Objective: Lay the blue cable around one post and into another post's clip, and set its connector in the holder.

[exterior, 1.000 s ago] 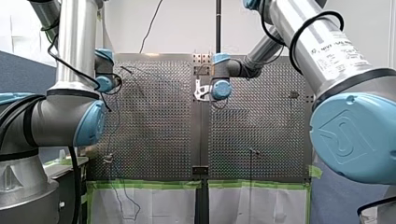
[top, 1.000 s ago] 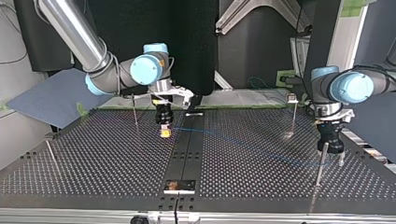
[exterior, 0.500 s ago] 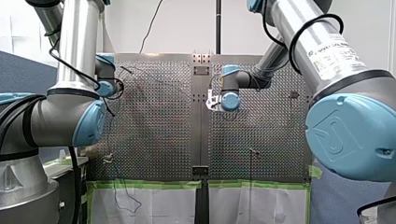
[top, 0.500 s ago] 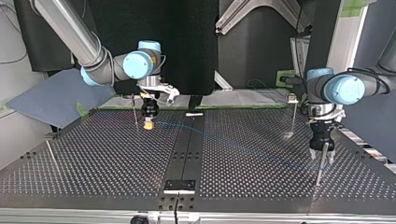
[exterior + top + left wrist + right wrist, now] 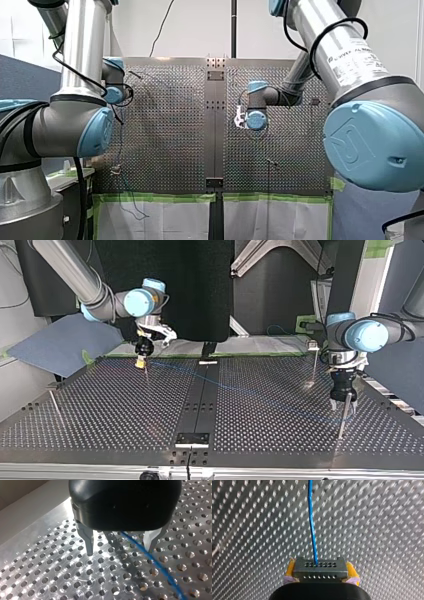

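The right gripper (image 5: pixel 141 360) is at the top view's left, its yellow pads clamped on the connector (image 5: pixel 320 573). That is a small grey block, held by its two short ends with the holes facing out. From it the cable (image 5: pixel 312 525) runs straight ahead, then across the table (image 5: pixel 100 425) to the top view's right. There the left gripper (image 5: pixel 120 551) hangs low with its metal fingers spread, gripping nothing. The blue line passes between those fingers, close to one of them but not pinched. A post (image 5: pixel 342 421) stands right at that gripper (astride it or just in front, the top view will not settle that). A second post (image 5: pixel 146 372) stands just beside the right gripper.

Now, handling. By its look the cable is thin, light and limp: it lies low over the table in a loose line and holds no shape of its own. It should follow any pull and bend round a post without a fight. It could also ride up off a post or slip from a clip if the tension goes slack. The connector is the only rigid part, so that is the place to hold. Along the run, a loose guide between fingers suits better than a hard pinch.
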You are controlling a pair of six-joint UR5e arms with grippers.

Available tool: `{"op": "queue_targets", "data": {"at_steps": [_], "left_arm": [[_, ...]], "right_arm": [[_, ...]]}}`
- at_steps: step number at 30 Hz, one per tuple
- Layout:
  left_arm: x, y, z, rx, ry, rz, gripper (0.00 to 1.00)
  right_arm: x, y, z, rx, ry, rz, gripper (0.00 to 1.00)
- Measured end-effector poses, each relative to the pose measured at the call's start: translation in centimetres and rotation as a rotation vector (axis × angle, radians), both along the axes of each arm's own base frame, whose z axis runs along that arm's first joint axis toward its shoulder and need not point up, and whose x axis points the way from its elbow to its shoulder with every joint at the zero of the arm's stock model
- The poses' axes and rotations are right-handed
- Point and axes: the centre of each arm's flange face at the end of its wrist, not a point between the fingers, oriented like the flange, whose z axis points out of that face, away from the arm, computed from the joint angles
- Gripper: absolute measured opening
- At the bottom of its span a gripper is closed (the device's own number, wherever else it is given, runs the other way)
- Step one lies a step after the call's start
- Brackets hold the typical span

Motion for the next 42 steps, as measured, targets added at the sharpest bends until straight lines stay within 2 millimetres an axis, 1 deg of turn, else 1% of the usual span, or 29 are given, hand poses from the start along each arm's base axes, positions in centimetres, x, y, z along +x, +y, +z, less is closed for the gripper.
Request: {"op": "queue_targets", "data": {"at_steps": [9,12,19,22,26,32,37,42], "left_arm": [[0.0,0.0,-0.1,0.002,0.001,0.009,1.0],[0.0,0.0,-0.1,0.003,0.001,0.009,1.0],[-0.1,0.0,-0.1,0.005,0.001,0.01,1.0],[-0.1,0.0,-0.1,0.005,0.001,0.01,1.0],[-0.1,0.0,-0.1,0.007,0.002,0.01,1.0],[-0.1,0.0,-0.1,0.007,0.003,0.01,1.0],[-0.1,-0.1,-0.1,0.007,0.004,0.008,1.0],[-0.1,-0.2,-0.1,0.007,0.005,0.006,1.0]], "right_arm": [[-3.5,0.2,-2.9,0.001,0.014,-0.077,0.0],[-4.5,0.3,-4.4,0.01,0.026,-0.093,0.0],[-6.8,1.3,-9.8,0.061,0.051,-0.121,0.0],[-7.8,2.0,-12.2,0.087,0.059,-0.13,0.0],[-9.1,3.4,-15.6,0.124,0.078,-0.139,0.0],[-11.3,5.3,-20.0,0.176,0.094,-0.158,0.0],[-13.4,6.6,-22.7,0.213,0.107,-0.183,0.0],[-16.0,7.8,-25.6,0.258,0.103,-0.199,0.0]]}}
